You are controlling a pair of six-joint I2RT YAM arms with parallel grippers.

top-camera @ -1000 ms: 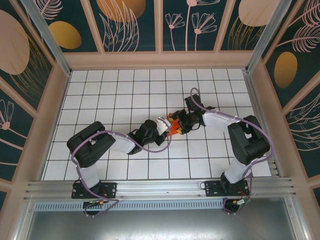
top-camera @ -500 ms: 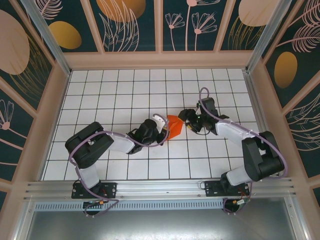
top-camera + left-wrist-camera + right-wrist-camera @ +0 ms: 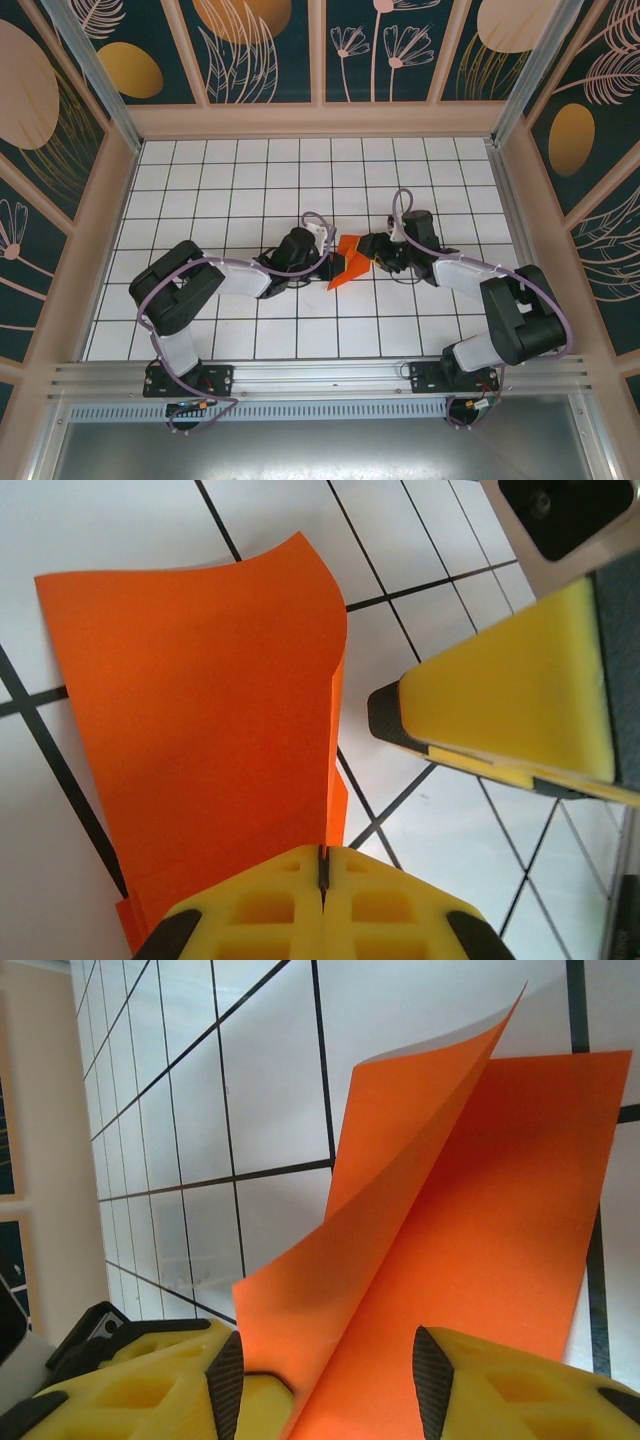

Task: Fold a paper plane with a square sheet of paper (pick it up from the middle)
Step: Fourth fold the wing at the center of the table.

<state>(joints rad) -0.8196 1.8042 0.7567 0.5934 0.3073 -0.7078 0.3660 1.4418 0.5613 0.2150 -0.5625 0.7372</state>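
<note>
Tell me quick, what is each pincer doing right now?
Left pincer: closed on the orange paper.
Right pincer: open, with the paper passing between its fingers.

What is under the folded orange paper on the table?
Below the orange paper is the white tiled table; the tiles right beneath it are hidden. The left tool pinches its edge.

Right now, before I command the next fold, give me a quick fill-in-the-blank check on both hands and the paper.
1. The left hand is ___ on the orange sheet.
2. The right hand has its fingers ___, with the sheet passing between them.
3. In the top view, the sheet lies ___ the two hands.
4. The table is tiled in ___ squares with dark lines.

Missing words: shut; open; between; white.
</note>
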